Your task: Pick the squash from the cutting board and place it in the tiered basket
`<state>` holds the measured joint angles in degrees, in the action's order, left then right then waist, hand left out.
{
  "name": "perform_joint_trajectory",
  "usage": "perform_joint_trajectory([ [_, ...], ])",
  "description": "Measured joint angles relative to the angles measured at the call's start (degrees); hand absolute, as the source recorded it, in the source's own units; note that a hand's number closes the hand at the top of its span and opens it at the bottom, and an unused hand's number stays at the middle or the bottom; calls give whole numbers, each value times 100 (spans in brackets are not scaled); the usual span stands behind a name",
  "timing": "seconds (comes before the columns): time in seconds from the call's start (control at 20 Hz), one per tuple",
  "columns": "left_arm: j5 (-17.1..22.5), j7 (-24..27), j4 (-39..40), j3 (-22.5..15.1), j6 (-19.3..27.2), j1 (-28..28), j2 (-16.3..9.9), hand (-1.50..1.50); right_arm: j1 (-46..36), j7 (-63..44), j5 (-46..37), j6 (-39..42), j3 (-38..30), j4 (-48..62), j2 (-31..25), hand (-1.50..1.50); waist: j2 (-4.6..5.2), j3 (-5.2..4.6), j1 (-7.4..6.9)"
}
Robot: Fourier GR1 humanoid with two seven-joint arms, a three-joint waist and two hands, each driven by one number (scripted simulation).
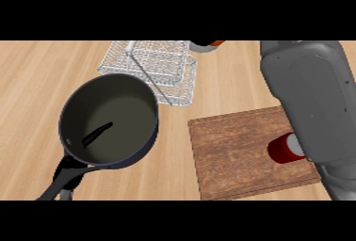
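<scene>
Grey right forearm (309, 99) crosses the cutting board's right edge, away from the tiered basket (149, 66), its hand apparently hidden.

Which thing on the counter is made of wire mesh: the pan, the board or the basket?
The tiered basket at the top; its sides are open wire. The dark pan and wooden cutting board are solid.

No readable txt, labels, brands or nos. anywhere on the counter or the things on it.
</scene>
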<state>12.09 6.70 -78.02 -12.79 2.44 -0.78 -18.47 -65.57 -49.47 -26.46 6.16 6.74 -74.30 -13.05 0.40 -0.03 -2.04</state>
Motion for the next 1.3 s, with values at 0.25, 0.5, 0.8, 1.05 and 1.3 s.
perform_joint_trajectory([
  [0.25,-36,22,44,-13,-44,78,34,0,-881,67,-59,-248,-209,1183,347,150,39,-3,-79],
  [0.5,-36,11,62,-5,-107,150,44,0,-1540,350,-124,-448,-314,2339,688,150,70,-2,-139],
  [0.8,-26,61,109,17,-169,208,84,0,-2021,884,-180,-778,-479,3539,999,150,116,-7,-211],
  [1.05,-63,91,152,4,-173,267,132,0,-2287,1215,-122,-1153,-523,4285,1213,150,140,-9,-281],
  [1.3,-106,47,143,-20,-158,328,161,0,-2459,1568,215,-1416,-714,4799,1277,150,158,-12,-359],
])
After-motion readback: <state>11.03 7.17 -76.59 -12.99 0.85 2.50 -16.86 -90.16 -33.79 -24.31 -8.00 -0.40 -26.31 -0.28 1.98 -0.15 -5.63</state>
